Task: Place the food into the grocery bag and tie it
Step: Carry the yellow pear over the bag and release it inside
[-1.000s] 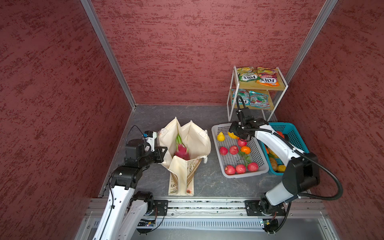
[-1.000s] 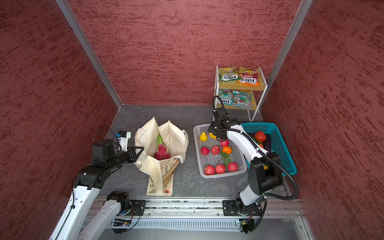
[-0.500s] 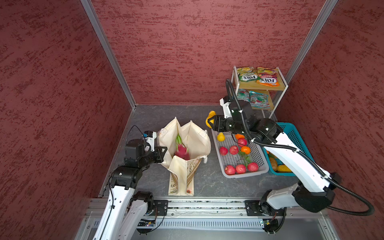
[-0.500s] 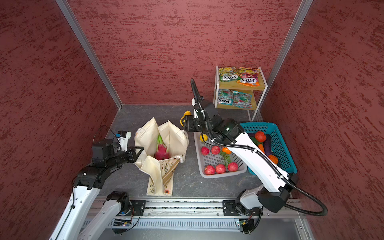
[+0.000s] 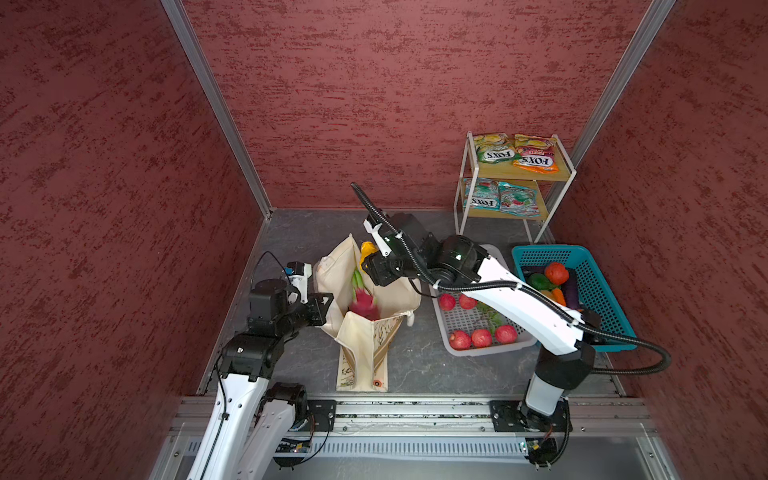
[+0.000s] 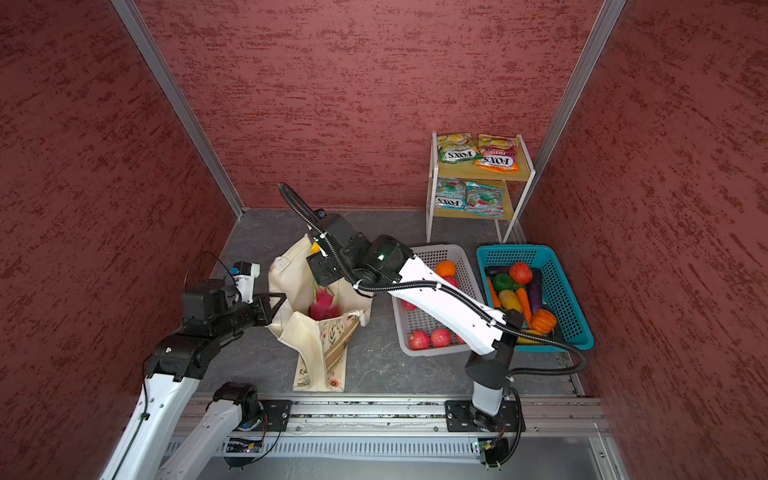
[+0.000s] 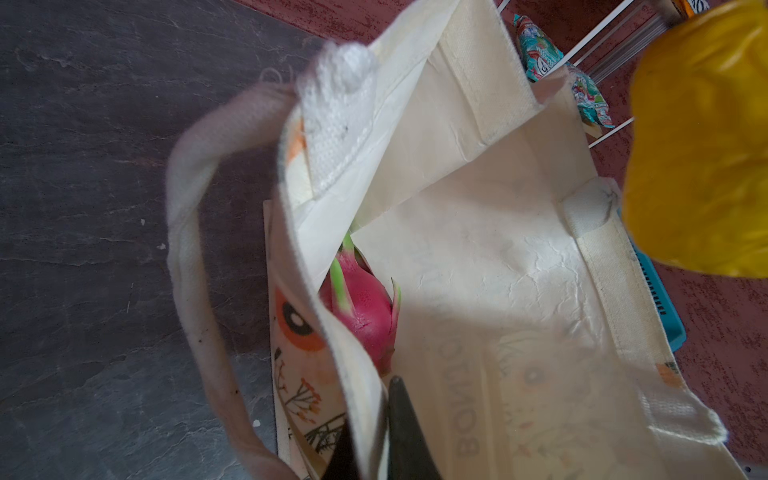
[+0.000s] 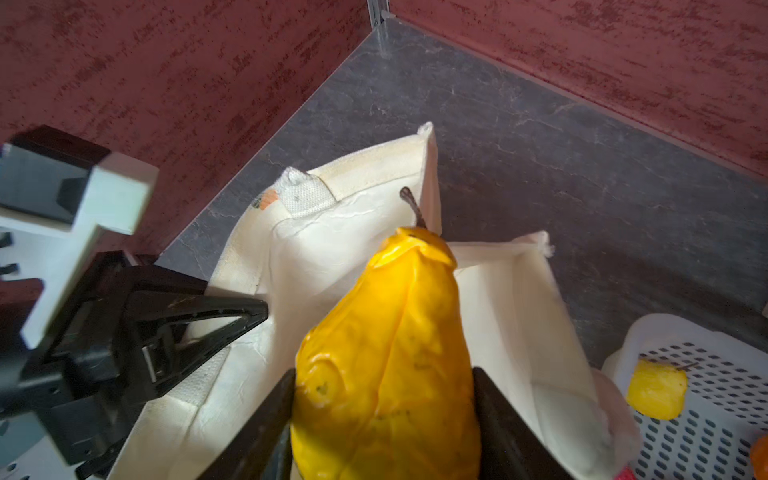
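Observation:
The cream grocery bag stands open on the grey floor with a pink dragon fruit inside. My left gripper is shut on the bag's left rim and holds the mouth open. My right gripper is shut on a yellow pear, stem pointing away, hanging above the far side of the open mouth. Red apples lie in the grey basket. FOX'S packets sit on the shelf.
The grey basket is right of the bag and also holds a yellow fruit and an orange fruit. A teal basket of vegetables stands further right. A two-tier shelf stands at the back right. Red walls enclose three sides.
My right arm has lifted the yellow pear out of the grey basket and carried it left to above the bag's mouth. The left arm and the bag have stayed put.

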{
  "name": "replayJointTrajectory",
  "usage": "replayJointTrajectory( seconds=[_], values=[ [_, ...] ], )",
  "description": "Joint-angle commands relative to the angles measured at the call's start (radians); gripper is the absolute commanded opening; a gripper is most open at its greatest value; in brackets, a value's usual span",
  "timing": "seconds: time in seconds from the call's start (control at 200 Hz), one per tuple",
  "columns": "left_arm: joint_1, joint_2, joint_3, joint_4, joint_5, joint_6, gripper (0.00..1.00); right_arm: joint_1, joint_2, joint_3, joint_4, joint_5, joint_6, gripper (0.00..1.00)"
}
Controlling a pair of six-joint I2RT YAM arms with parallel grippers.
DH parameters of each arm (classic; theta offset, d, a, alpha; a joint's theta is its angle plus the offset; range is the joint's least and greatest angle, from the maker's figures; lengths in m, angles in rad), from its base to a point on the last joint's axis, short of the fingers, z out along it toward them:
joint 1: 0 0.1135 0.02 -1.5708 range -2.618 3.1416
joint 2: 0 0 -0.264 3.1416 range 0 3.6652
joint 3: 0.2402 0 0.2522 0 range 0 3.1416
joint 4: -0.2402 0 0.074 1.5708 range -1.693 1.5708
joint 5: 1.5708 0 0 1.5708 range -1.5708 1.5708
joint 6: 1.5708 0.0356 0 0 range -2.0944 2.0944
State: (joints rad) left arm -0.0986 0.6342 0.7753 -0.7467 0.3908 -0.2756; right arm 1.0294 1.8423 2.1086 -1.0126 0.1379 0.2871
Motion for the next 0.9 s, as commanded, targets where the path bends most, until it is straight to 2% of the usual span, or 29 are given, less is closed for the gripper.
replayJointTrajectory(
  seconds=[0.0,0.22,0.486,0.651,0.666,0.681,0.897],
  values=[
    [0.01,-0.011,-0.01,0.007,-0.002,0.003,0.11,0.015,0.05,0.051,-0.053,-0.01,-0.032,0.57],
    [0.011,-0.016,-0.011,0.009,0.0,0.003,0.11,0.019,0.131,0.045,-0.067,-0.048,-0.036,0.59],
    [0.012,-0.016,-0.011,0.009,0.0,0.003,0.11,0.018,0.191,0.038,-0.08,-0.081,-0.02,0.65],
    [0.011,-0.021,-0.011,0.009,0.0,0.002,0.11,0.019,0.178,0.04,-0.082,-0.053,-0.011,0.78],
    [0.011,-0.02,-0.012,0.009,0.0,0.003,0.11,0.018,0.173,0.04,-0.081,-0.049,-0.01,0.95],
    [0.012,-0.019,-0.011,0.009,-0.001,0.003,0.11,0.019,0.169,0.041,-0.08,-0.044,-0.009,0.98],
    [0.011,-0.018,-0.011,0.007,-0.003,0.002,0.11,0.018,0.11,0.085,-0.08,0.031,0.036,0.99]
  ],
)
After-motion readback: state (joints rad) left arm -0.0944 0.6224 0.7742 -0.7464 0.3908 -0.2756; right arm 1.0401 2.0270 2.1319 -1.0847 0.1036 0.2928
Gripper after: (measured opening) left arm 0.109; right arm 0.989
